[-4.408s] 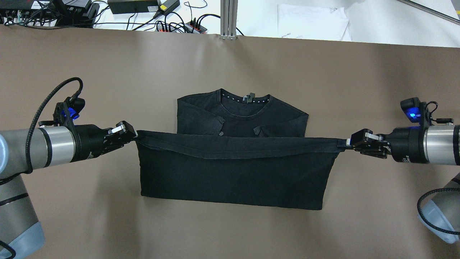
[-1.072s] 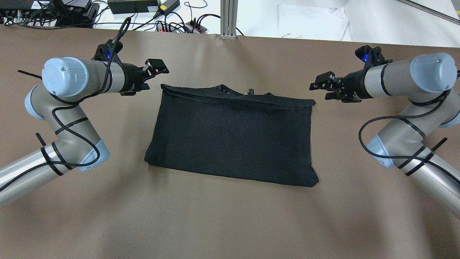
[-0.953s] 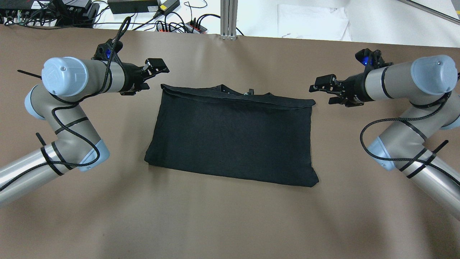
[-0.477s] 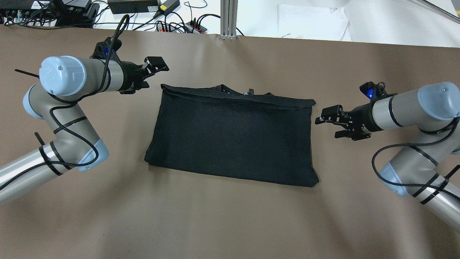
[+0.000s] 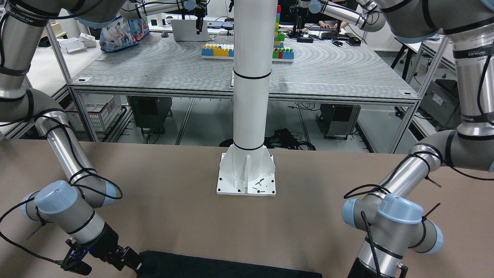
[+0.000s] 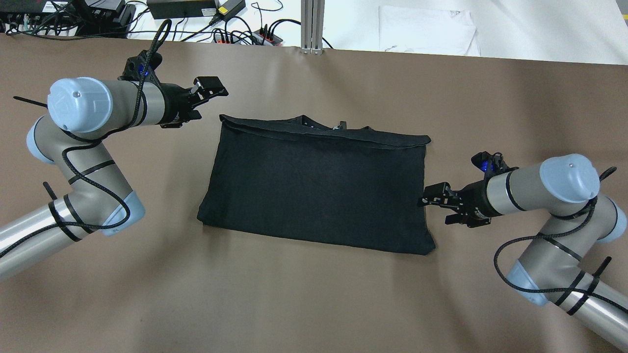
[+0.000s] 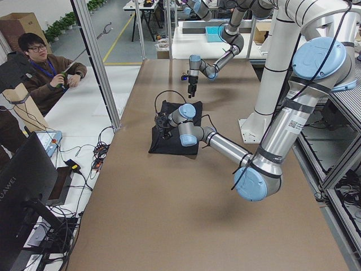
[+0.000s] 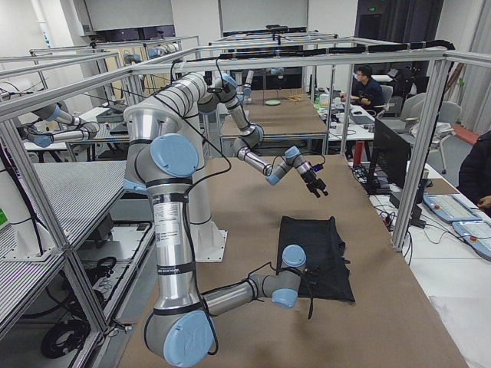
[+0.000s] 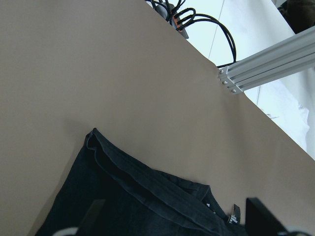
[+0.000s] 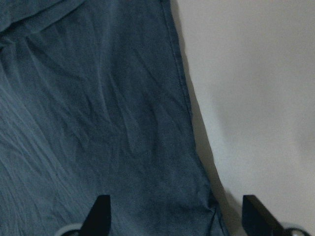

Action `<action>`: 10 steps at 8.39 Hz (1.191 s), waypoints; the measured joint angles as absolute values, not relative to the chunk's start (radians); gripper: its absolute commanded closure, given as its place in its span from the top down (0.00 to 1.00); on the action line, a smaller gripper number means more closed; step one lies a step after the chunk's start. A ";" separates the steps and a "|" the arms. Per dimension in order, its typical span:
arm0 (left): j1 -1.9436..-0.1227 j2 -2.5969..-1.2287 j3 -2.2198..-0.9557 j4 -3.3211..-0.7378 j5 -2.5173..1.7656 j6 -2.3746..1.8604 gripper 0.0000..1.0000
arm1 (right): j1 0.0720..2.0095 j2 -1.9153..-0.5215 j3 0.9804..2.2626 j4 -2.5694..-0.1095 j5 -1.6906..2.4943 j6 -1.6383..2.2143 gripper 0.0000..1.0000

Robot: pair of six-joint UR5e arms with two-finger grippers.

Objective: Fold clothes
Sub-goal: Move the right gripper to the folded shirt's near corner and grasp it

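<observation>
Pincers on both arms are spread and hold nothing: the left pincer point(image 6: 211, 103) hovers just beyond the far-left corner of the shirt point(image 6: 319, 186), and the right pincer point(image 6: 433, 210) sits low at the shirt's right side edge. The biggest change over the last few seconds is the shirt itself. Its lower hem, then stretched between the two arms, now lies along the far edge, so the shirt rests as a half-height rectangle in the middle of the tabletop point(image 6: 314, 304), its neckline almost covered. Next, within the last second the right arm has swung from the far-right corner toward the robot, down to the lower part of the right edge, while the left arm has barely shifted. This suggests the first fold is done and a sideways fold is being set up from the right. Bare tabletop lies wide on every side, so either arm has room to carry an edge across. In the right wrist view the side edge runs between the spread fingers point(image 10: 101, 216). Catching every stacked layer there looks like the delicate part. The far hem sits slightly uneven, and a bit of collar point(image 6: 309, 122) peeks past it.
</observation>
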State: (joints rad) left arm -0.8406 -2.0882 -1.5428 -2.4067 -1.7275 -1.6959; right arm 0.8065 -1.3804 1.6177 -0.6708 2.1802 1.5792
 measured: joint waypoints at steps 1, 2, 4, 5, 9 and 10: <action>-0.841 -2.087 -1.547 -2.407 -1.727 -1.695 1.00 | 0.779 -1.389 1.618 -0.671 2.154 1.582 0.94; -0.841 -2.087 -1.550 -2.407 -1.726 -1.695 1.00 | 0.762 -1.399 1.618 -0.670 2.139 1.584 0.94; -0.841 -2.086 -1.554 -2.407 -1.726 -1.695 1.00 | 0.739 -1.412 1.619 -0.670 2.129 1.584 0.94; -0.841 -2.086 -1.555 -2.407 -1.725 -1.695 1.00 | 0.730 -1.415 1.620 -0.670 2.128 1.585 0.94; -0.841 -2.047 -1.601 -2.406 -1.721 -1.694 1.00 | 0.685 -1.419 1.622 -0.670 2.128 1.585 0.37; -0.841 -2.037 -1.612 -2.405 -1.721 -1.693 1.00 | 0.680 -1.419 1.622 -0.670 2.128 1.585 0.00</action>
State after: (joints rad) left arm -0.8408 -2.0374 -1.6124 -2.4054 -1.7212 -1.6930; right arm 0.6797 -1.4190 1.6215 -0.6701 2.1276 1.5846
